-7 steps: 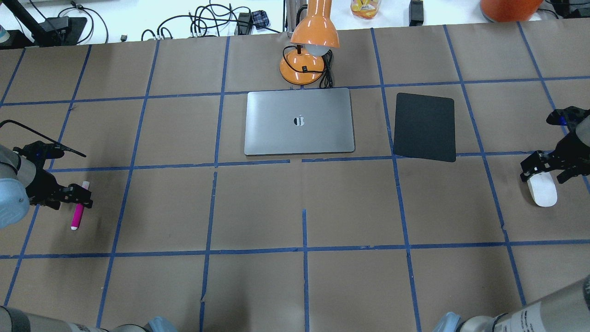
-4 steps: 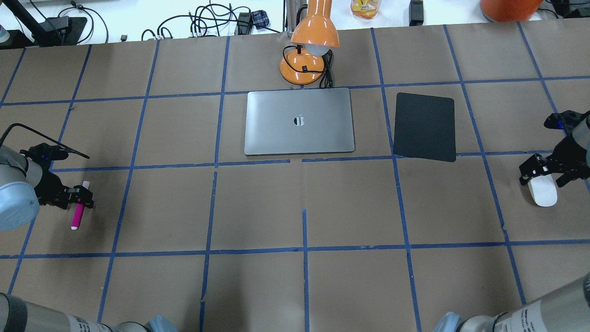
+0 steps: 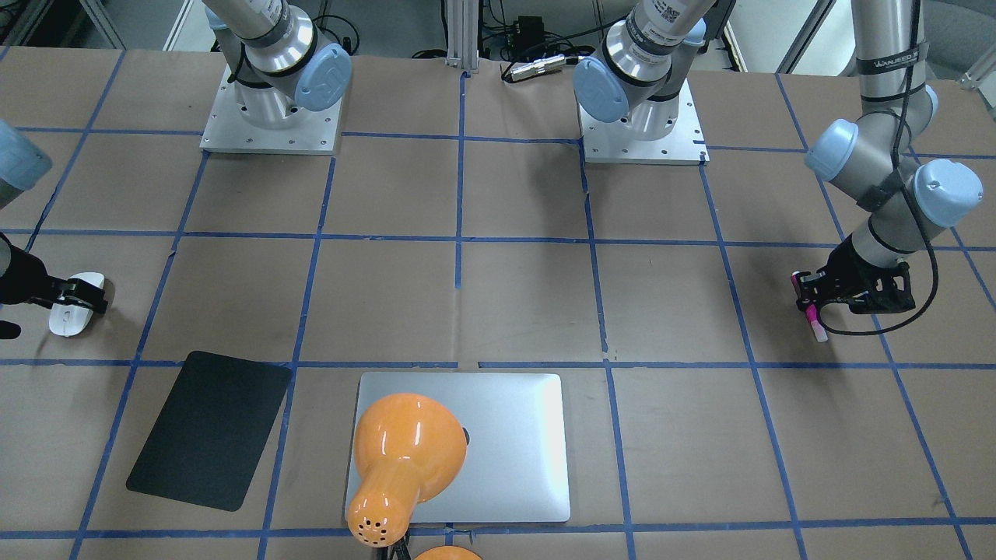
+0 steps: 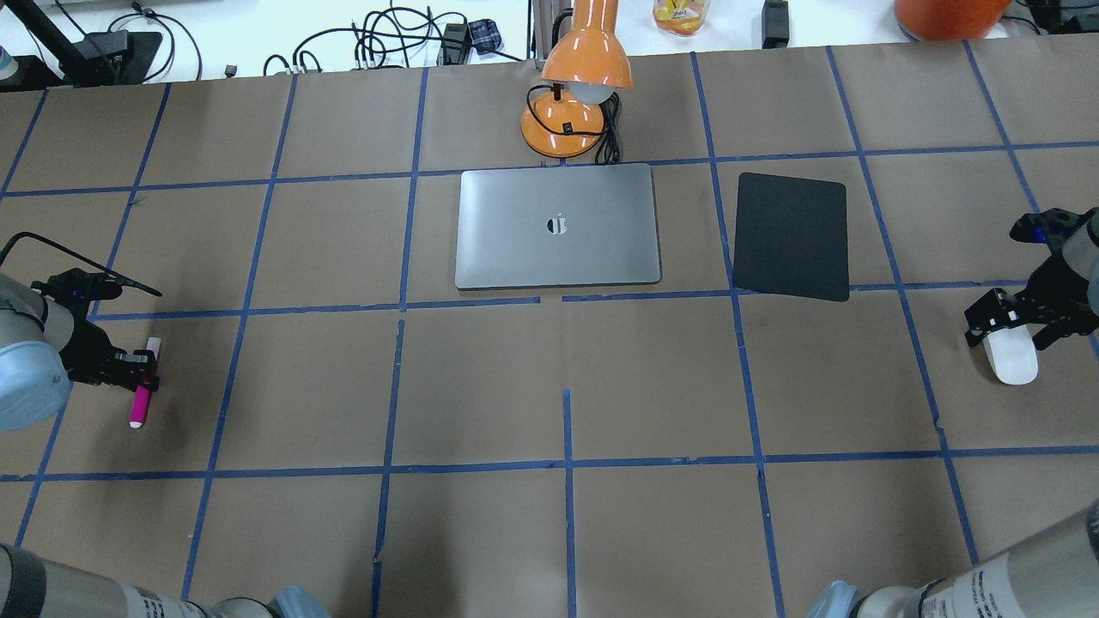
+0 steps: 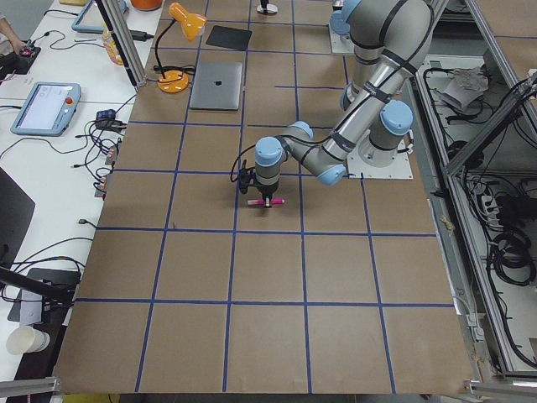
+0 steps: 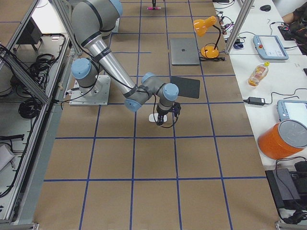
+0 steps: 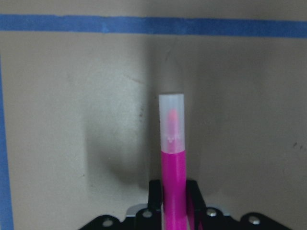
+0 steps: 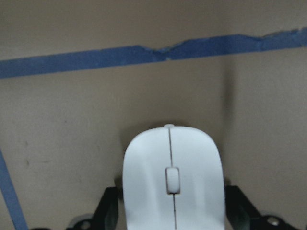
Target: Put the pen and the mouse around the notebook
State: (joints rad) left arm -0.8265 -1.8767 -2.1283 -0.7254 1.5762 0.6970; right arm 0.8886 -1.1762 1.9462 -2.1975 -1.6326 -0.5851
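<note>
Little has shifted: my left gripper (image 4: 142, 378) has dropped a touch and closed on the pen (image 4: 137, 408), and my right gripper (image 4: 1009, 324) has drifted slightly while the mouse (image 4: 1013, 365) lies where it was.

On the left, my fingers are pinched narrow on the pen's pink barrel, with the pale cap sticking out ahead; it is far out to the left, well apart from the notebook (image 4: 558, 227). I think a slim round barrel could swivel or slide in that grip once I swing inward.

The notebook lies flat mid-table with the orange lamp (image 4: 588, 60) just behind it, so a high approach from that side risks a knock.

The black pad (image 4: 792, 236) lies between notebook and mouse; a low carry could scuff it.

On the right, my fingers are open around the mouse's flanks. I judge that its glossy, curved shell could squirt out if the squeeze is uneven.
</note>
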